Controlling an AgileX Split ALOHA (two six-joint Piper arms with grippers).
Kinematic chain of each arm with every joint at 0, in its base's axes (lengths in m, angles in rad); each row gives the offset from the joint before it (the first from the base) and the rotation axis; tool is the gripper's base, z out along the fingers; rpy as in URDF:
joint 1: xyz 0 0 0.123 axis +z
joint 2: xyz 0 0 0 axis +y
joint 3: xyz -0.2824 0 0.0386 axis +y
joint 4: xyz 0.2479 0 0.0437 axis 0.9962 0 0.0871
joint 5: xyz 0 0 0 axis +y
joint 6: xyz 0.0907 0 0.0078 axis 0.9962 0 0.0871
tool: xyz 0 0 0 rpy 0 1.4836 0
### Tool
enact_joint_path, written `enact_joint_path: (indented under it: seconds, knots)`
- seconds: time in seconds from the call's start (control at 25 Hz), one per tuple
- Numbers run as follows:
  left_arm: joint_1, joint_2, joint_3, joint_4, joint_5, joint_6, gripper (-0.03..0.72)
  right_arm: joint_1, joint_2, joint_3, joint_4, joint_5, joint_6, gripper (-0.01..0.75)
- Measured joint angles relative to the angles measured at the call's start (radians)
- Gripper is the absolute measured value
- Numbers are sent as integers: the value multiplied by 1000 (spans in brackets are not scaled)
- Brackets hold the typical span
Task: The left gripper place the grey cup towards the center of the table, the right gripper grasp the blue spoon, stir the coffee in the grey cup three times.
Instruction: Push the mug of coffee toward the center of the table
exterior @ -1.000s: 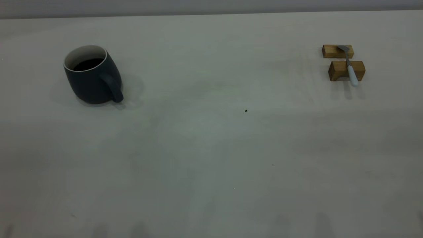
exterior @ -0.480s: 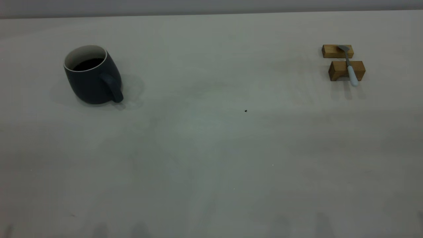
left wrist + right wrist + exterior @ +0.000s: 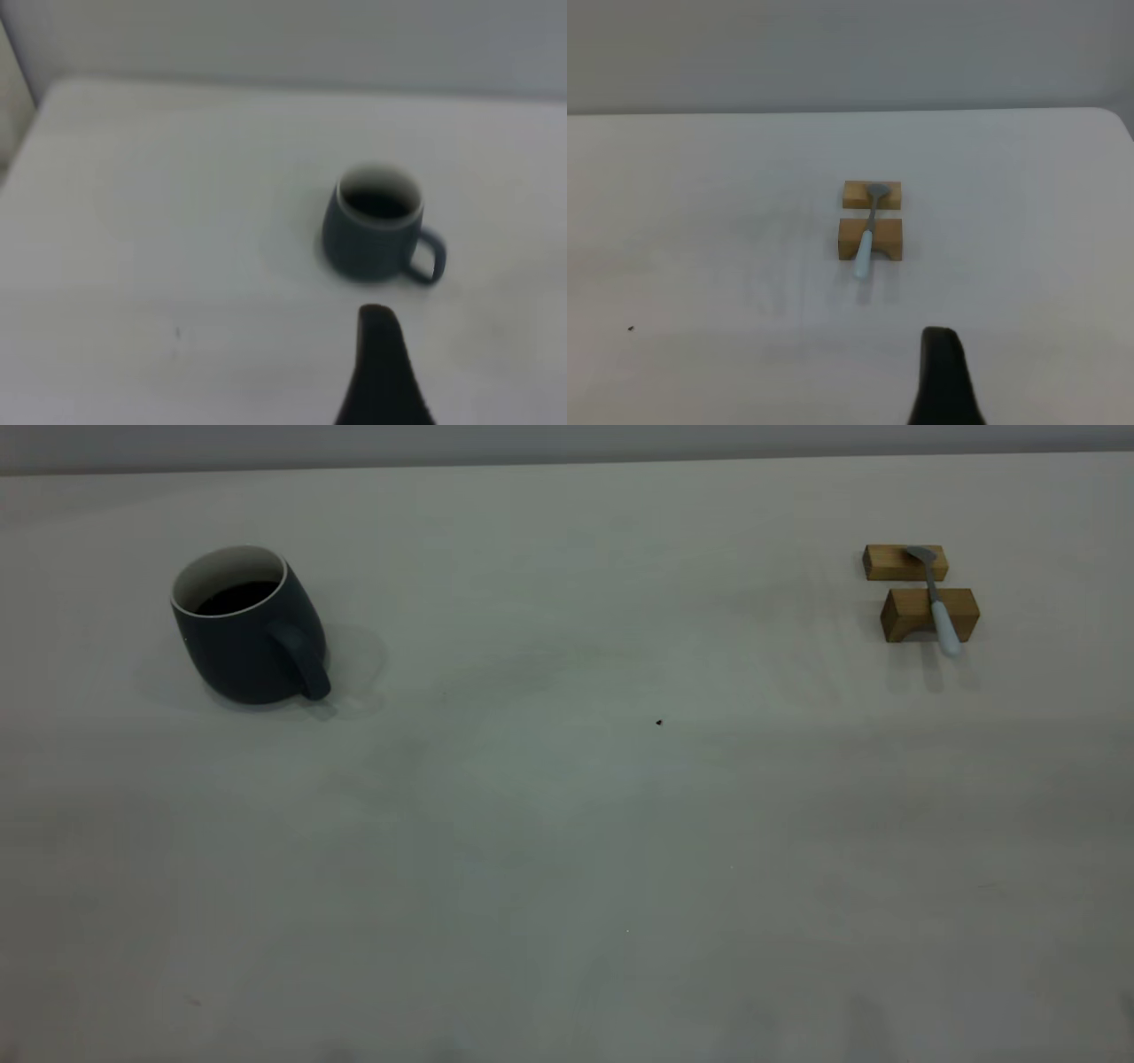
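The grey cup [image 3: 250, 627] stands upright at the table's [image 3: 567, 824] far left, its handle turned toward the near right and dark coffee [image 3: 236, 596] inside. The blue spoon [image 3: 937, 605] lies across two tan wooden blocks [image 3: 928, 613] at the far right, bowl on the farther block, pale handle jutting over the nearer one. Neither arm shows in the exterior view. In the left wrist view a dark part of my left gripper [image 3: 381, 372] hangs short of the cup [image 3: 376, 226]. In the right wrist view my right gripper [image 3: 943, 376] hovers well short of the spoon [image 3: 866, 239].
A tiny dark speck [image 3: 658, 723] marks the table near its middle. A wide stretch of bare off-white surface lies between cup and blocks. The table's far edge [image 3: 567, 462] meets a grey wall.
Cup, spoon and blocks have not moved. Faint shadows along the table's near edge, at the left, have shifted to the right.
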Motion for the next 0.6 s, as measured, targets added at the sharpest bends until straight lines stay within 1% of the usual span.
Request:
enact_joint_path:
  seconds: [0.12, 0.2, 0.32, 0.48, 0.6]
  knots:
    - [0, 52, -106, -1, 76, 9, 585, 0, 0, 0, 0, 0, 0, 580]
    - [0, 106, -172, -2, 150, 13, 585, 0, 0, 0, 0, 0, 0, 580]
    - [0, 208, -260, -18, 212, 81, 585, 0, 0, 0, 0, 0, 0, 580]
    - [0, 373, -352, -98, 239, 272, 585, 0, 0, 0, 0, 0, 0, 580]
    - [0, 486, -386, -230, 213, 375, 585, 0, 0, 0, 0, 0, 0, 580]
